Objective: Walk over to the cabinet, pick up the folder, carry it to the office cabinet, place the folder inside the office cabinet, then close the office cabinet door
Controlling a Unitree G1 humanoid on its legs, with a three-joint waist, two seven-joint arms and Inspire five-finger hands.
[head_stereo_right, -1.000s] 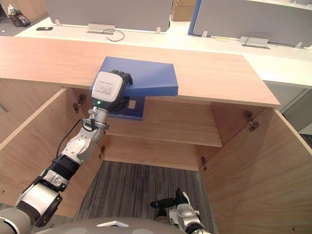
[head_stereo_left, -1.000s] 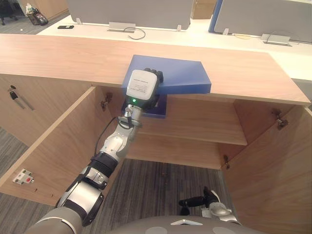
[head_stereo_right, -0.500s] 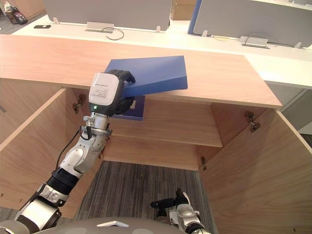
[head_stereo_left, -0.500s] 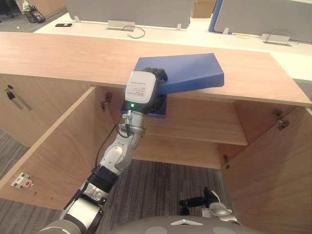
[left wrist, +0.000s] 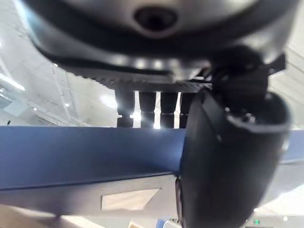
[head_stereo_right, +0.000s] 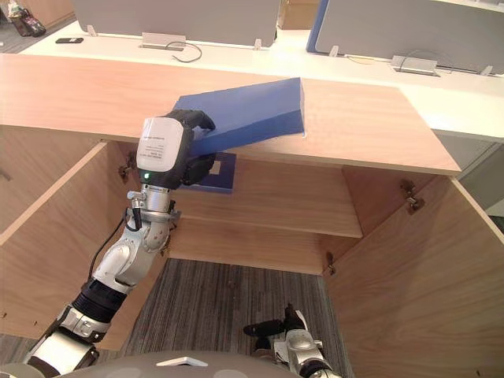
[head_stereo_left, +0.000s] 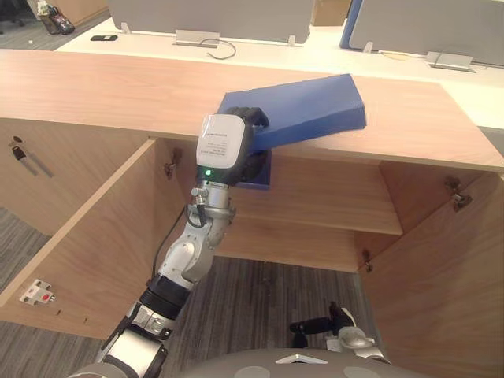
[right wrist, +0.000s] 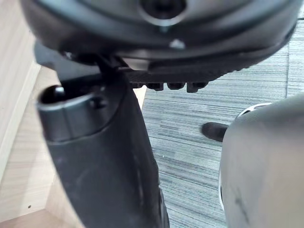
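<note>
A blue folder (head_stereo_left: 307, 110) is tilted up off the wooden cabinet top (head_stereo_left: 102, 87), its right end raised and its near left corner low. My left hand (head_stereo_left: 224, 146) is shut on that near left corner, with fingers over the top face and thumb underneath. In the left wrist view the fingers (left wrist: 147, 109) lie across the folder (left wrist: 85, 152) and the thumb (left wrist: 228, 161) presses from the other side. My right hand (head_stereo_left: 319, 324) hangs low over the carpet, open and holding nothing.
The cabinet below stands with both doors swung out, the left door (head_stereo_left: 87, 236) and the right door (head_stereo_left: 441, 268). A wooden shelf (head_stereo_left: 331, 197) inside carries another flat blue item (head_stereo_left: 260, 172) at its left end. Desk dividers (head_stereo_left: 213, 16) stand behind the top.
The folder has gone from lying flat on the cabinet top to tilting, its right end rising. My left hand turned and lifted with it. The right hand stayed put.
</note>
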